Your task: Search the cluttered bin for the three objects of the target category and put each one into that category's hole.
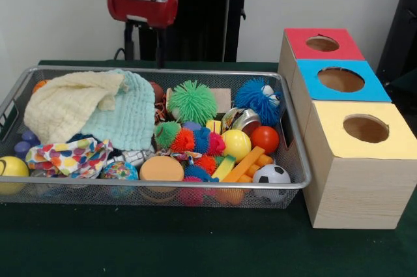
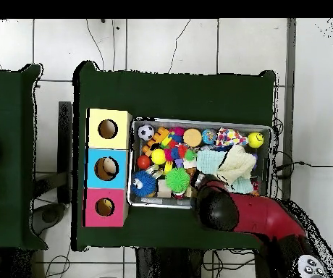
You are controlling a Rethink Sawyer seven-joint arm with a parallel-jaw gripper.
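A: The arm hangs over the wire bin's (image 1: 296,182) back rim, gripper (image 1: 158,62) just above the cream cloth (image 1: 68,107) and mint cloth (image 1: 133,117). From the front two dark fingers show below the red wrist, so I can tell it's wide open and not holding anything

B: Overhead is no help there; the wrist covers the tool entirely. How far along does this look?

A: Early, I'd judge. The bin is packed: green spiky ball (image 1: 193,101) just beside the gripper, blue fuzzy ball (image 1: 257,100) beyond it, red ball (image 1: 264,139), yellow ball (image 1: 237,144) and soccer ball (image 1: 271,175) well away on the bin's far side from the hand. Which category is the target, I can't say

B: Overhead gives one thing the front hides, though: something pale sits down inside the blue box's hole (image 2: 108,168). The yellow box (image 2: 108,129) and red box (image 2: 104,207) holes look dark and empty

A: From the front all three holes just show bare insides. So perhaps one item is in, two left
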